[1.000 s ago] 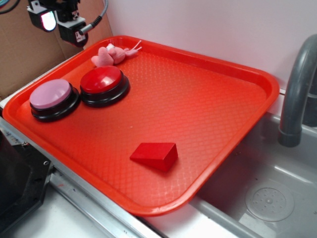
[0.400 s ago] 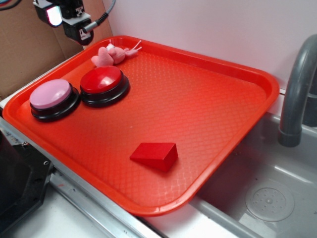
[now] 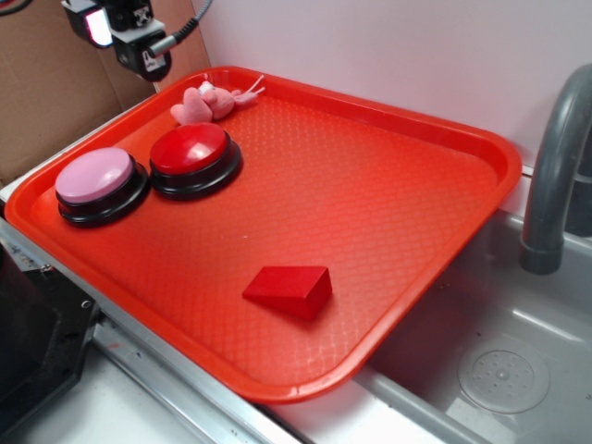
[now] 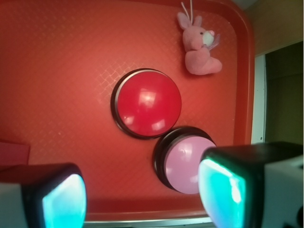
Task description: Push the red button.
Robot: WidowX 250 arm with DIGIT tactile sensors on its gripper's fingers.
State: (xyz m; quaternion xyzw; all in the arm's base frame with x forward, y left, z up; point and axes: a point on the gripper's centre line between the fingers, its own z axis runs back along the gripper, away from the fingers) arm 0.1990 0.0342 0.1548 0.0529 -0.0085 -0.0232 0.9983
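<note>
- Since approx 1 s ago, gripper point(image 3: 118, 37) shifted a little up and toward tray's back-left corner; nothing else moved.
- Gripper point(image 4: 142, 194): jaws wide apart, holding nothing, hanging high over left end of tray point(image 3: 388, 185).
- Red button point(image 4: 146, 103) sits at tray's back-left, touching pink button point(image 4: 183, 159), w/ plush bunny point(image 4: 199, 45) near it behind.
- Red wedge block point(image 3: 289, 289) lies well apart, toward tray's front.
- Step: approach, I'd say; no contact yet.
- Next: centre over red dome, clear of pink button, then descend straight; closing jaws first prob helps.

Pincer point(image 3: 129, 42) shifted slightly right, then back left, staying high above tray's point(image 3: 388, 176) corner.
</note>
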